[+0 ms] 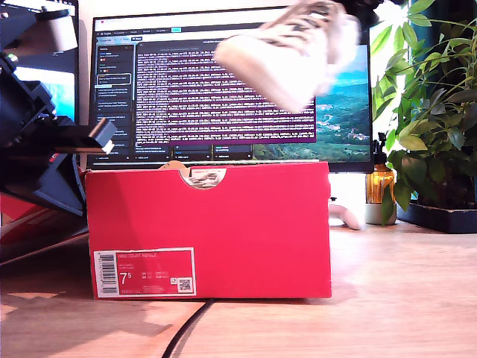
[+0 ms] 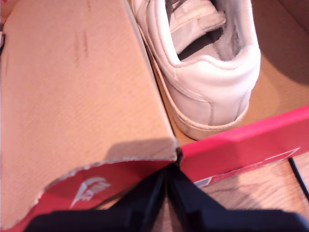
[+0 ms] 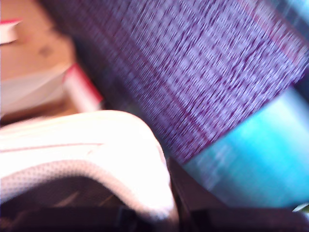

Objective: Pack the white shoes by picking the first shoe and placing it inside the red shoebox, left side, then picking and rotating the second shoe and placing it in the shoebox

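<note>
White leather, one shoe (image 3: 82, 159) is held by its heel collar in the closed second pincer (image 3: 169, 212), high above the red shoebox (image 1: 209, 231) on the wooden surface (image 1: 402, 298). The other shoe (image 2: 203, 67) lies inside the box. The first pincer (image 2: 166, 181) is closed to a thin slit at the cardboard lid (image 2: 72, 96) edge; whether it grips cannot be told.

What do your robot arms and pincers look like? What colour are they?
My first pincer has two black, flat-sided fingers that narrow to a point. My second pincer is dark too, though that view is blurry. In the exterior view, an arm on the left is made of dark, blocky, angular parts with a flat bar sticking out. I see no markings on them.
</note>
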You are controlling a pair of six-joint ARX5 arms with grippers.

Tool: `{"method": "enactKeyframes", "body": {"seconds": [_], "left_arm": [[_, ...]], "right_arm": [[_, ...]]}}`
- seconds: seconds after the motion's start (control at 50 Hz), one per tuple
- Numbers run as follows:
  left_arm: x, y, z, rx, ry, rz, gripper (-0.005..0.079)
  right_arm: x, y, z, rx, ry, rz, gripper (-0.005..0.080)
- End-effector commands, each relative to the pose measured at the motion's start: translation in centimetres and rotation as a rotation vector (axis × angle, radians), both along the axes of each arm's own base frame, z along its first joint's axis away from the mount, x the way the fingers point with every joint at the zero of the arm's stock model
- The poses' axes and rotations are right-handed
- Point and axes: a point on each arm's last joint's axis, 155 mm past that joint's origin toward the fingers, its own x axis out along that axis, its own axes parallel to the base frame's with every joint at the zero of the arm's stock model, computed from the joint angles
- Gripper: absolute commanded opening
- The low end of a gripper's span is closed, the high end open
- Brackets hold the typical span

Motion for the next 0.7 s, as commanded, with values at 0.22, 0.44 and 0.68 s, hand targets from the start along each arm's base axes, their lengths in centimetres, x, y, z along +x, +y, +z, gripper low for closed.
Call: {"method": "enactKeyframes", "body": {"seconds": [0.22,0.44,0.68], "left_arm": [[0.2,-0.3,0.4,-0.01,-0.011,-0.003,-0.0019],[0.2,-0.3,0.4,-0.01,-0.011,-0.003,-0.0019],[0.2,-0.3,0.4,-0.01,-0.011,-0.003,-0.0019]], "right_arm": [[0.7,4.6,0.7,-0.08,-0.131,0.111,-0.0013],[1.7,6.0,-3.6,-0.187,-0.082,0.146,-0.0013],[2.6,5.7,-8.1,-0.286,-0.006,0.145,-0.0013]]}}
